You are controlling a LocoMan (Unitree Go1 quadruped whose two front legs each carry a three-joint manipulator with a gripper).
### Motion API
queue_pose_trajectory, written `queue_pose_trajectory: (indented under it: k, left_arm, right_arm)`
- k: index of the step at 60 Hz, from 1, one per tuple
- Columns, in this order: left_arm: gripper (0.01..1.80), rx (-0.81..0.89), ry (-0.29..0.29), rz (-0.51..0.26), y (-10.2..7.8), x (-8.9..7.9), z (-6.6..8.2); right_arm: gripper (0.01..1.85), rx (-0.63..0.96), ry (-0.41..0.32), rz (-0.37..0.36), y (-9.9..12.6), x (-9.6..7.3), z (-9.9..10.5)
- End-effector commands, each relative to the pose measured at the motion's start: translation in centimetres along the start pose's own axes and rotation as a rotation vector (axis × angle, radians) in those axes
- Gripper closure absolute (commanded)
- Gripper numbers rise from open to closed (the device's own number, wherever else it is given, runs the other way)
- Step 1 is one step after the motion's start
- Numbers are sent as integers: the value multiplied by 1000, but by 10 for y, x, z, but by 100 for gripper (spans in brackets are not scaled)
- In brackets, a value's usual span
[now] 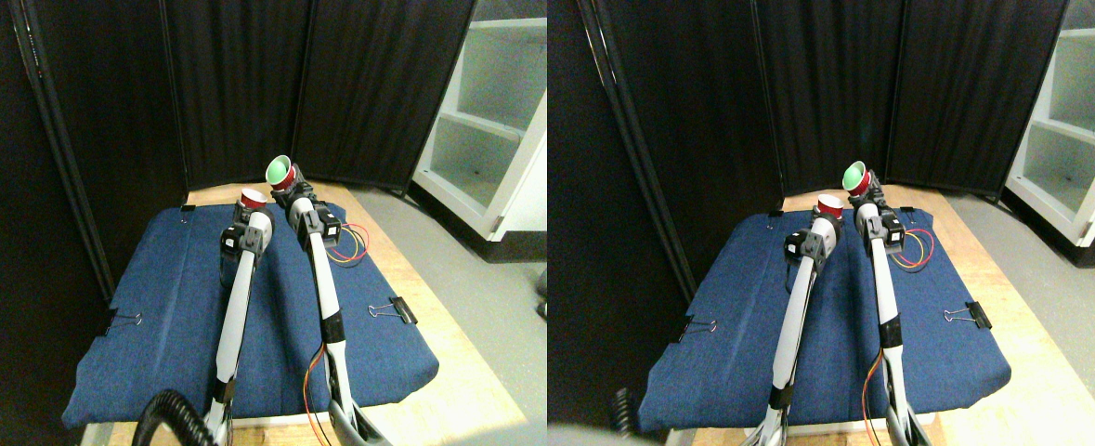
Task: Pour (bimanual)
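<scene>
1. We cannot make out the jaws of either gripper at this scale. The left gripper sits directly under a red cup and the right gripper directly under a green-lined cup, so we judge each to be carrying its cup, but the closure itself is not visible.
2. Both manipulators reach forward over a blue cloth clipped to the wooden bench with binder clips.
3. The red cup stands roughly upright, its pale rim facing up, near the far edge of the cloth.
4. The green-lined cup is held just beside and above it, to the right, tilted so that its mouth faces left towards the red cup. We cannot tell whether the two touch, nor whether anything is inside either.
5. Our judgement: the pouring step is in hand, with the tilt begun and the right cup acting as the source.
6. The next move calls for more tilt on the right cup while its lip stays over the red cup's mouth, and for the left arm to hold its cup level and steady.
7. Risk, as we assess it: a lip offset to one side would spill onto the cloth.
</scene>
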Motion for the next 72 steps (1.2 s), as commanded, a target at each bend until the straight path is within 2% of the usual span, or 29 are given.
queue_pose_trajectory:
  k: [1,10,12,34,36,72]
  left_arm:
    - [180,-14,0,-36,-7,-2,0]
    - [180,-8,1,-30,-6,-1,0]
    - [180,-7,1,-28,-6,0,1]
    - [180,-12,12,-19,-2,5,1]
    - [180,-22,5,-14,-2,5,0]
    - [180,-21,1,-13,-1,9,2]
  right_arm:
    - [185,-36,-1,24,7,5,-2]
    - [185,-94,13,49,10,5,-6]
    - [185,-112,14,77,10,6,-6]
    - [185,-258,3,70,14,6,-3]
    - [185,-276,9,91,15,6,-2]
    - [185,-456,17,135,13,17,2]
